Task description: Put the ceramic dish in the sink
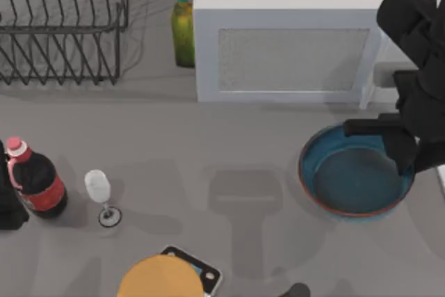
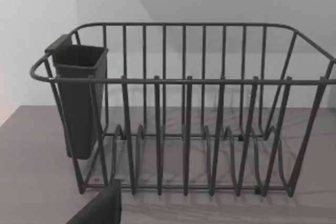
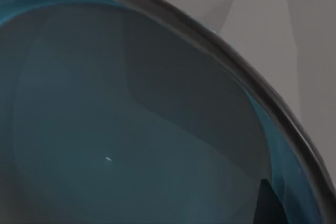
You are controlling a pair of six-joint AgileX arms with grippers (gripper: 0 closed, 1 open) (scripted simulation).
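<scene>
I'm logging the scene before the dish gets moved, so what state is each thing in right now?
ceramic dish: upright on the table at the right, empty.
right gripper: over the dish's far right rim.
left arm: parked at the table's left edge.
cola bottle: standing, capped.
wine glass: upright, empty.
green bottle: standing, capped.
dish rack: empty of dishes.
orange-tan disc: lying on a scale.

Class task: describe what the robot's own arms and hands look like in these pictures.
The right arm is matte black and chunky, built of rounded, blocky segments, ending in a black hand with flat dark fingers. No cables or markings are visible. The left arm shows as a plain black form at the table's left edge.
</scene>
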